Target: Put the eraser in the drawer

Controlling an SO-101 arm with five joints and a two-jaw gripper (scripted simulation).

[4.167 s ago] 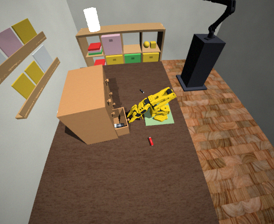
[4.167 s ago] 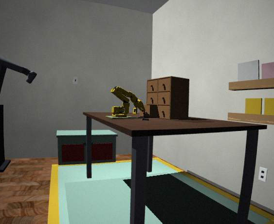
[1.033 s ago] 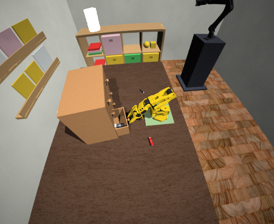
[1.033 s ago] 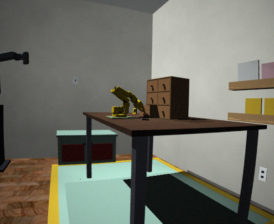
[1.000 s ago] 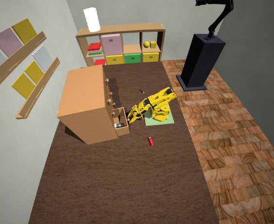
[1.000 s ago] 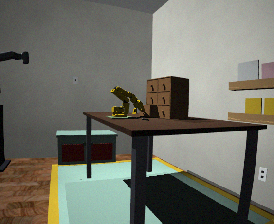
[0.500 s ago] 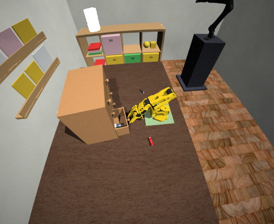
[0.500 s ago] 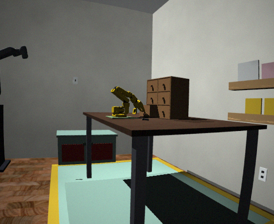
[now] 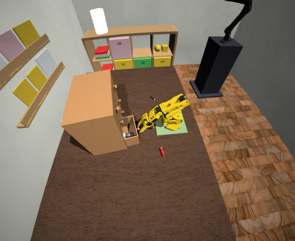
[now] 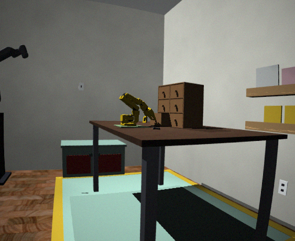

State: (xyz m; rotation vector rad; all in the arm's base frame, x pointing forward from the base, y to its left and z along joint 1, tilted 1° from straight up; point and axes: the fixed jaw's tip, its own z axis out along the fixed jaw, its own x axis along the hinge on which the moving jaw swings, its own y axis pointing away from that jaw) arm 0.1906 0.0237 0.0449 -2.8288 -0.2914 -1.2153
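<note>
The wooden chest [image 9: 95,111] stands on the table with its drawers facing my arm. Its bottom-row left drawer [image 9: 130,131] is pulled out; it also shows in the exterior view [image 10: 163,119]. The eraser [image 9: 128,134], a small white and dark block, lies inside this drawer near its end. My yellow gripper [image 9: 139,127] is low at the drawer's front panel, nearly shut and holding nothing. In the exterior view the gripper [image 10: 156,122] sits just above the table top against the drawer front. The other drawers are shut.
A red cylinder [image 9: 162,152] lies on the table in front of the chest. A small dark object [image 9: 152,98] lies farther back. My arm's base stands on a green mat [image 9: 171,128]. A black pedestal [image 9: 217,65] stands on the floor beside the table.
</note>
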